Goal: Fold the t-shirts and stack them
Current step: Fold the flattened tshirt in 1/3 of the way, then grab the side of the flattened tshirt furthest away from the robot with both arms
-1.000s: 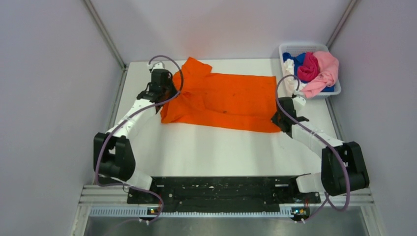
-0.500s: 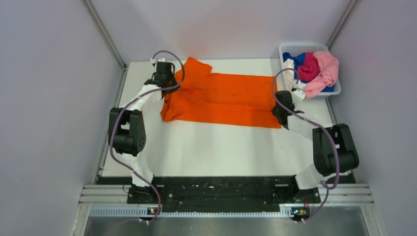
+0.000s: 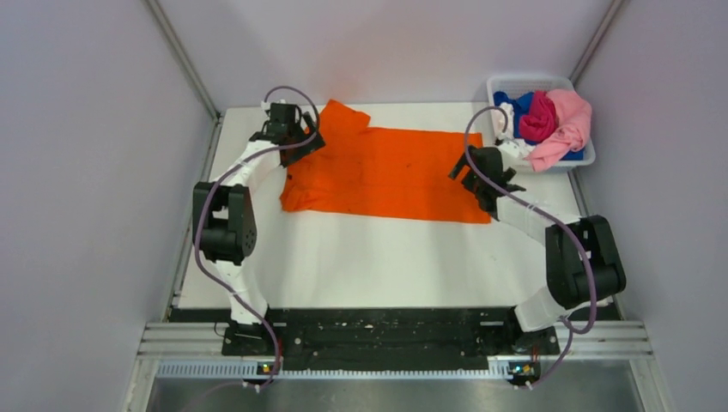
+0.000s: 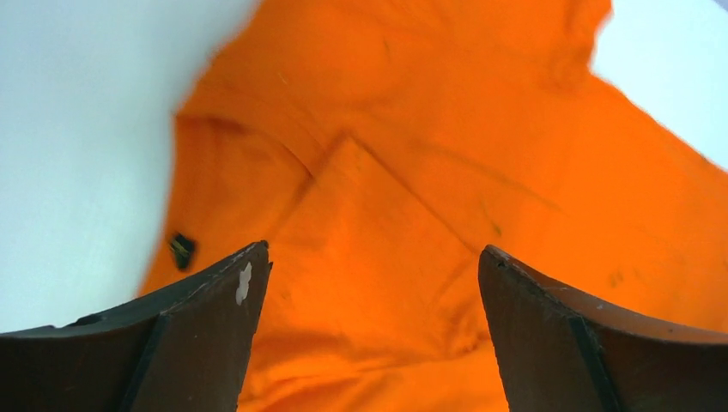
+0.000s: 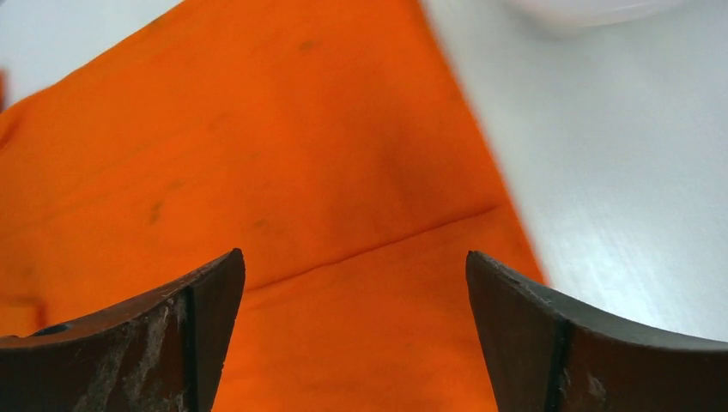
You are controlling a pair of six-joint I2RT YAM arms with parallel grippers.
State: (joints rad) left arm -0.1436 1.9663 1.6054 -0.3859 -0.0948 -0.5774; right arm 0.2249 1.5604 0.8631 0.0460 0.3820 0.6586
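A bright orange t-shirt (image 3: pixel 386 172) lies flat at the back middle of the table, folded lengthwise into a long band with one sleeve sticking out at its far left. Over its left end my left gripper (image 3: pixel 302 142) stands open, and the left wrist view shows orange cloth (image 4: pixel 412 129) below the gap of the gripper (image 4: pixel 373 257), nothing pinched. My right gripper (image 3: pixel 465 174) is open over the shirt's right end. In the right wrist view a fold line crosses the cloth (image 5: pixel 257 129) under the gripper (image 5: pixel 354 257). Pink (image 3: pixel 568 120), magenta (image 3: pixel 539 116) and blue (image 3: pixel 518 103) t-shirts are heaped in the bin.
The white plastic bin (image 3: pixel 525 81) stands at the back right corner, close to my right arm. Grey walls close in the table on the left, right and back. Bare white tabletop (image 3: pixel 378 257) stretches between the shirt and the arm bases.
Both grippers were shut on the shirt's near edge, carried it toward the back, and now stand open. The shirt lies narrower, folded over itself.
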